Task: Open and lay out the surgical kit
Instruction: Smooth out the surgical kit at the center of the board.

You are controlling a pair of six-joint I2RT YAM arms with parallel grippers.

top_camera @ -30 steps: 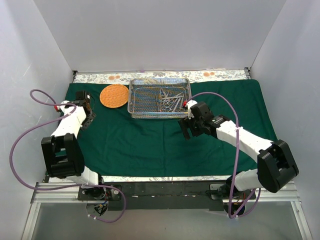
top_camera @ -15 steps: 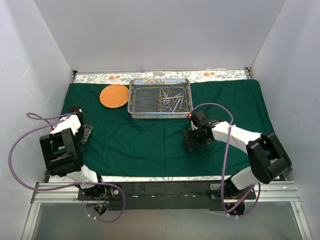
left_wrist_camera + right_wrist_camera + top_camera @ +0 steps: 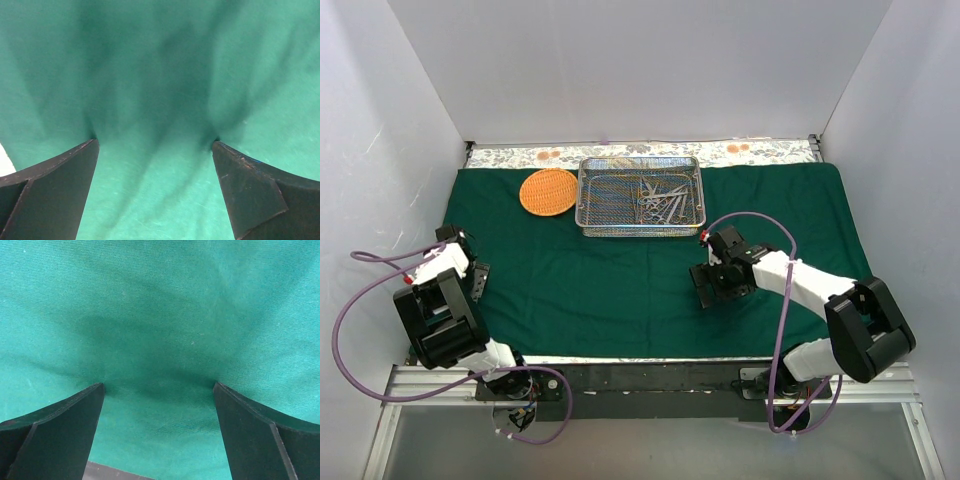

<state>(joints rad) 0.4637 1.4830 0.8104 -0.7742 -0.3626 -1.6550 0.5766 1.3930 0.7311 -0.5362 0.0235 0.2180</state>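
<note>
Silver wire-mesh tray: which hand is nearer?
Right. Right hand: close to the silver wire-mesh tray, off its right front corner. Left hand: far away, left edge of the dark green cloth.

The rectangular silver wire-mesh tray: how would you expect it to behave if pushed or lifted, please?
The rectangular silver wire-mesh tray looks rigid, so it would probably slide as one piece, though the dark green cloth beneath may bunch. The loose steel instruments piled at its right end likely make that end heavier, so lifting could tilt it.
</note>
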